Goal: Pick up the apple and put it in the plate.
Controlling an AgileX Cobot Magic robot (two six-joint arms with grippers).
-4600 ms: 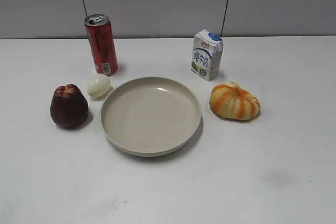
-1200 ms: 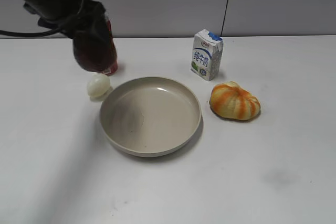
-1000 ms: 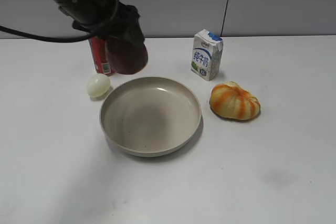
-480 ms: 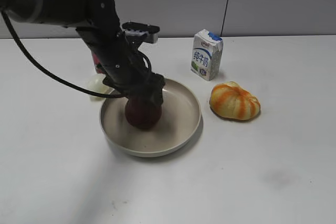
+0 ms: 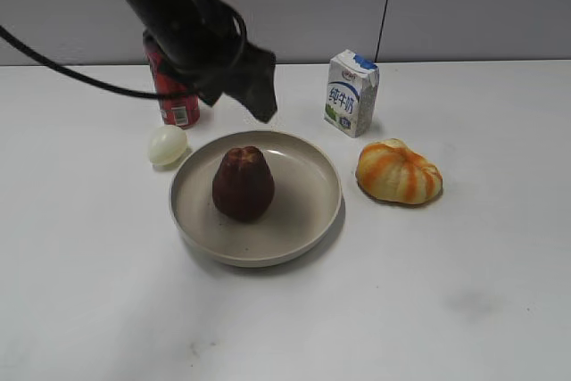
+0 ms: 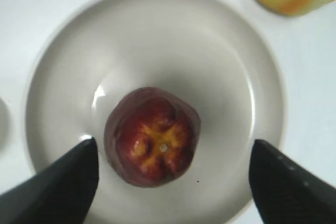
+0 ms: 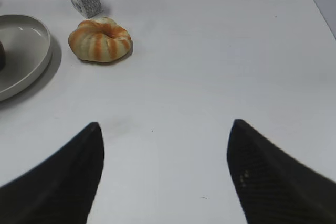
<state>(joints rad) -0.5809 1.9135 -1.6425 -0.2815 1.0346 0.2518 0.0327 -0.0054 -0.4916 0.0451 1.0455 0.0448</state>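
The dark maroon apple [image 5: 243, 184] stands upright in the beige plate [image 5: 308, 211], left of its middle. In the left wrist view the apple [image 6: 152, 136] shows its lobed reddish top inside the plate [image 6: 226, 66]. My left gripper [image 5: 254, 95] hangs above the plate's far rim, open and empty; its fingers [image 6: 68, 179] stand wide apart either side of the apple, well above it. My right gripper [image 7: 165, 129] is open and empty over bare table, out of the exterior view. The plate's edge [image 7: 31, 51] shows at the left of the right wrist view.
A red can [image 5: 178, 100] stands behind the left arm. A small pale egg-like ball [image 5: 167, 144] lies left of the plate. A milk carton [image 5: 351, 93] and an orange-striped pumpkin-shaped thing [image 5: 399, 172] sit to the right of the plate.
My left gripper carried the apple from the table's left into the plate, let go of it, opened, and rose up and back. The apple now stands free in the plate.
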